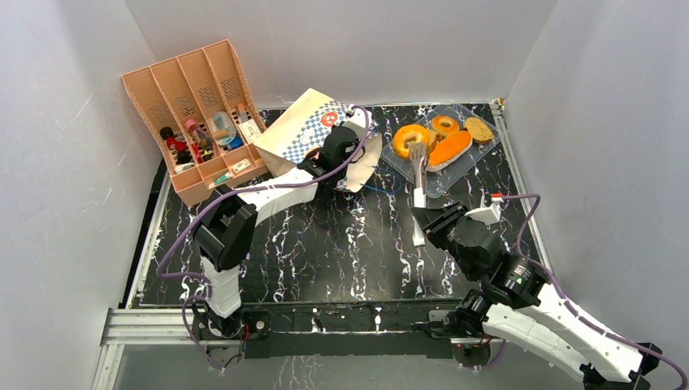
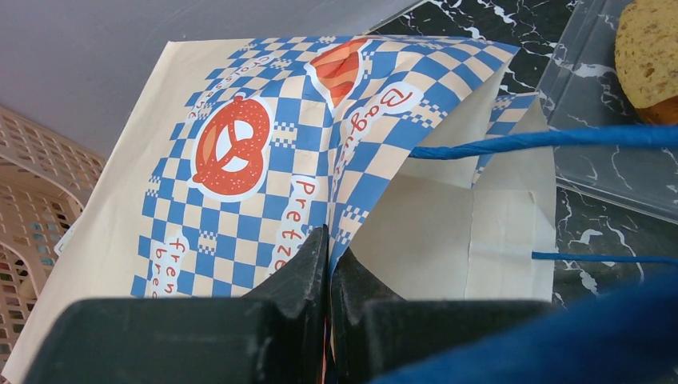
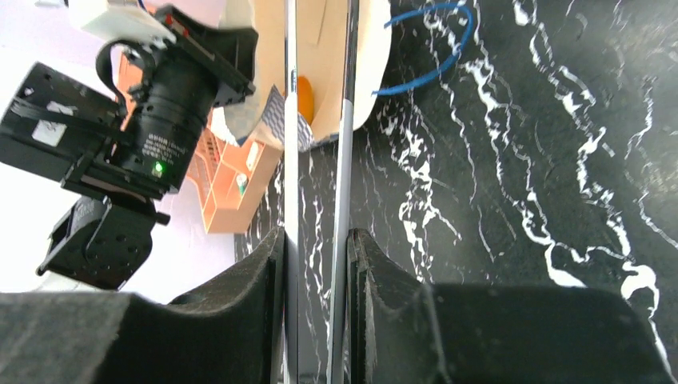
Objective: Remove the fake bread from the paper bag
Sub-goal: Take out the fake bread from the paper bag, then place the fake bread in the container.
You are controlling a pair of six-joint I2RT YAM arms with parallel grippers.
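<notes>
**Inspector:** Now, how do the grippers stand?
**Assistant:** The left gripper (image 2: 329, 240) is closed tight, pinching the paper bag (image 2: 240, 160) at its mouth edge. The right gripper (image 3: 316, 240) is clamped narrowly on the metal tongs (image 3: 344, 160).
**Inspector:** And the fake bread (image 1: 449, 150)?
**Assistant:** Four pieces lie in the clear tray (image 1: 445, 179), right of the bag. An orange piece (image 3: 305, 98) shows inside the bag's mouth.

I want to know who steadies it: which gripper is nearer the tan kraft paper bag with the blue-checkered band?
Left. The left gripper is shut on the checkered edge of the paper bag; the right gripper stands apart on the bag's right, closed on slim metal tongs.
</notes>
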